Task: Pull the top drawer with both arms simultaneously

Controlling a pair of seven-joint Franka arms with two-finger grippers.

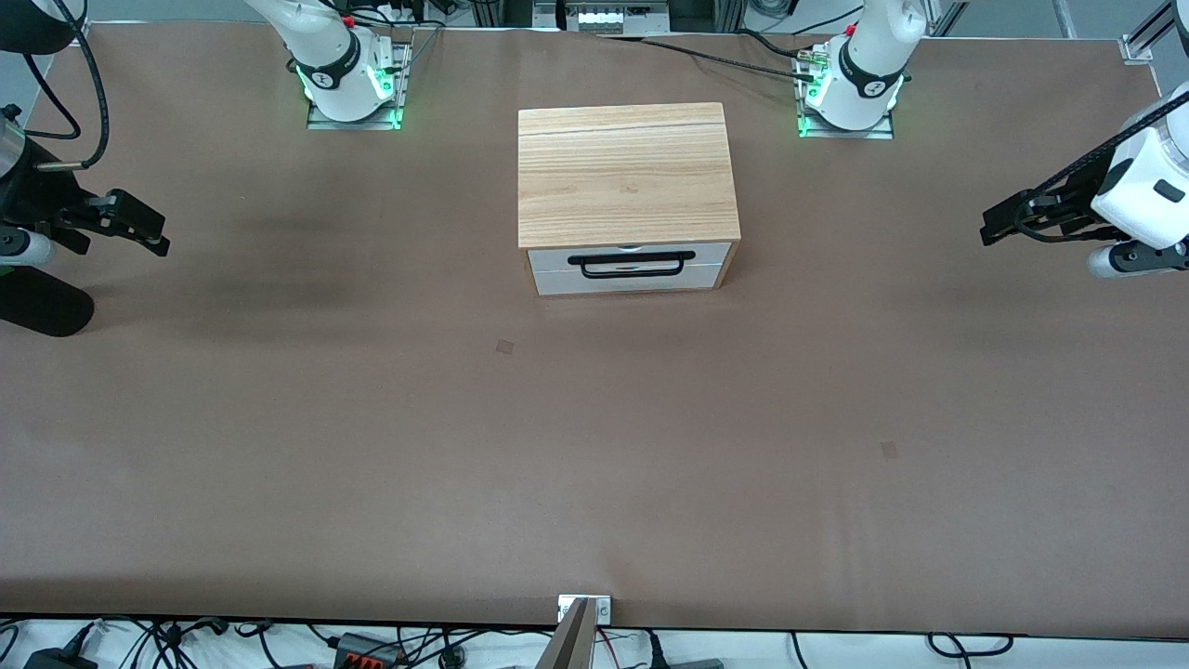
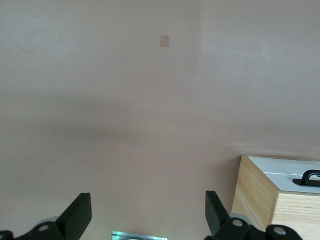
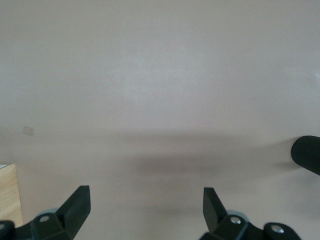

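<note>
A light-wood cabinet (image 1: 627, 172) stands mid-table between the two arm bases. Its top drawer (image 1: 706, 255) is pushed in flush, with a white front and a black bar handle (image 1: 632, 264) facing the front camera. My left gripper (image 1: 996, 228) hangs open over the table at the left arm's end, well apart from the cabinet. In the left wrist view the left gripper (image 2: 148, 210) holds nothing, and the cabinet's corner (image 2: 260, 192) and handle (image 2: 309, 177) show. My right gripper (image 1: 149, 232) hangs open over the right arm's end. The right gripper (image 3: 146, 205) is empty in the right wrist view.
A black cylinder (image 1: 42, 311) lies at the right arm's end of the table and shows as a black cylinder (image 3: 306, 154) in the right wrist view. Small tape marks (image 1: 504, 347) dot the brown table (image 1: 594, 465). A bracket (image 1: 583, 609) sits at the table's front edge.
</note>
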